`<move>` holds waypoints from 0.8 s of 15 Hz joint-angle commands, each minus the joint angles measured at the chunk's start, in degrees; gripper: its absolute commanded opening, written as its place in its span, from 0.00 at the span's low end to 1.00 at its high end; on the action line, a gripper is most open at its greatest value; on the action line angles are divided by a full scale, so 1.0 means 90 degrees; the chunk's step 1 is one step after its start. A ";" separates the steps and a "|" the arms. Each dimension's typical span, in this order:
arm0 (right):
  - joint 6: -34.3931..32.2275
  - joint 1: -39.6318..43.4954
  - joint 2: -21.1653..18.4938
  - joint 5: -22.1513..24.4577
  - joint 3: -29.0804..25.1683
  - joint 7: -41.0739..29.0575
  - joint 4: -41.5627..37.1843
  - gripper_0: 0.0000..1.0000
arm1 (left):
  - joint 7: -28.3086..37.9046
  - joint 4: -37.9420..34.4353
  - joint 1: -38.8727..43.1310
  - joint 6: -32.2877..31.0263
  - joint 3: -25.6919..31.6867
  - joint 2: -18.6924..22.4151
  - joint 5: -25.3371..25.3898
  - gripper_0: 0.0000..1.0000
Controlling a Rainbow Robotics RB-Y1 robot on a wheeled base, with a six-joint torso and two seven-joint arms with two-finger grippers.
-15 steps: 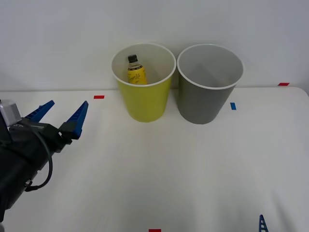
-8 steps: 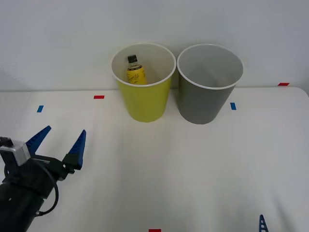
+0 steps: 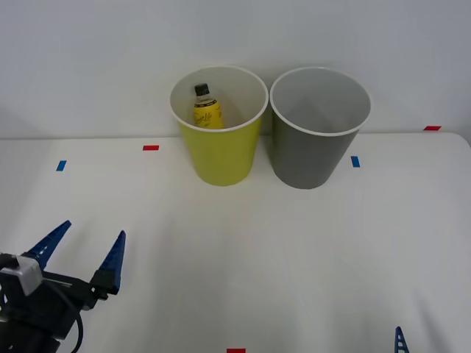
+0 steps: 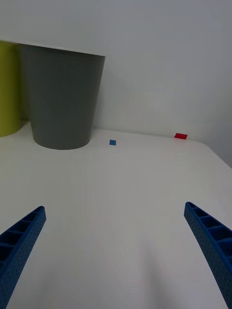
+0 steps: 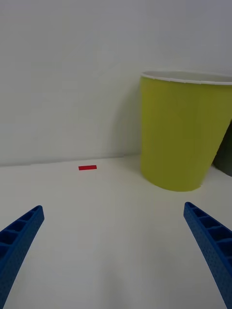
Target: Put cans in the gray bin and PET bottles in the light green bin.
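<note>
Two bins [image 3: 221, 151] side by side at table's [image 3: 294, 257] far edge

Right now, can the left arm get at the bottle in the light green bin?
Probably not directly. The yellow PET bottle stands deep inside the light green bin, walled all round, so only from above. The left gripper sits open, above the table's near edge, far back.

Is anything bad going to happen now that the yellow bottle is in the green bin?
Probably not much. The bottle stands upright inside the green bin, which sits very close to the gray bin, so a bump to one could shove the other. The left gripper is open, well clear of the table. The right gripper is open too.
</note>
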 commanded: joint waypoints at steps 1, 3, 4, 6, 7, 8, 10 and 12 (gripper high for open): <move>0.0000 0.0000 0.0000 0.0000 0.0000 0.0000 0.0000 1.00 | -0.0280 0.0410 0.0299 -0.0272 -0.0044 -0.0135 -0.0430 1.00; 0.0000 0.0000 0.0000 0.0000 0.0000 0.0000 0.0000 1.00 | -0.0866 0.0410 0.0621 -0.0497 -0.0005 -0.0135 -0.0352 1.00; 0.0000 0.0000 0.0000 0.0000 0.0000 0.0000 0.0000 1.00 | -0.1003 0.0410 0.0866 -0.0673 0.0044 -0.0145 -0.0352 1.00; 0.0000 0.0000 0.0000 0.0000 0.0000 0.0000 0.0000 1.00 | -0.1022 0.0410 0.1344 -0.0966 0.0103 -0.0174 -0.0400 1.00; 0.0000 0.0000 0.0000 0.0000 0.0000 0.0000 0.0000 1.00 | -0.1022 0.0410 0.1539 -0.1024 0.0171 -0.0223 -0.0420 1.00; 0.0000 0.0000 0.0000 0.0000 0.0000 0.0000 0.0000 1.00 | -0.1022 0.0410 0.1705 -0.1044 0.0239 -0.0330 -0.0430 1.00; 0.0000 0.0000 0.0000 0.0000 0.0000 0.0000 0.0000 1.00 | -0.1003 0.0410 0.2018 -0.1259 0.0308 -0.0545 -0.0430 1.00; 0.0000 0.0000 0.0000 0.0000 0.0000 0.0000 0.0000 1.00 | -0.1003 0.0410 0.2291 -0.1542 0.0298 -0.0633 -0.0459 1.00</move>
